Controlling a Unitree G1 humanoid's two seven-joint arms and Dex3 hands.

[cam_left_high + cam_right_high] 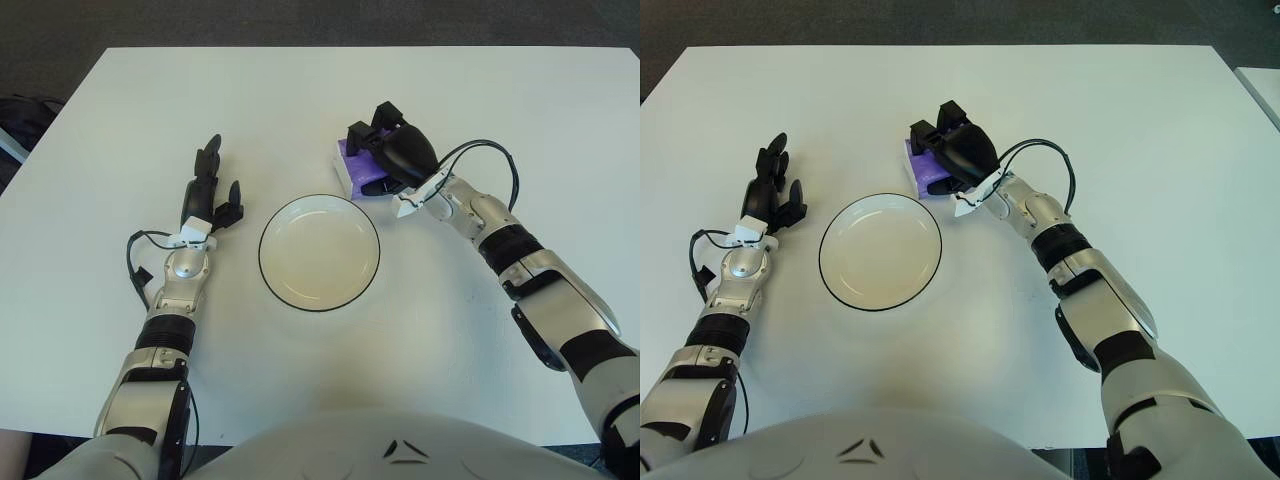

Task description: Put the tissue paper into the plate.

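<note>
Because the black right hand (395, 150) lies over the purple tissue paper pack (357, 172), a large part of the pack is hidden; only its left side and a white edge at the lower left can be seen. The fingers (925, 134) are curled down around the pack, with two of them over its upper edge, so the hand has hold of it. Whether the pack is touching the table (480, 90) or is a little above it, I cannot tell. The pack is just above the centre of the frame, near the upper right rim of the plate (273, 222) but outside it.

At the centre of the frame, the plate is white with a thin dark rim, and nothing lies in it.

Left of the plate shows the left hand (206, 196), with its fingers stretched out toward the top of the frame and holding nothing. A black cable (133, 262) makes a loop beside its wrist. Both forearms are cut off by the lower edge of the frame.
</note>
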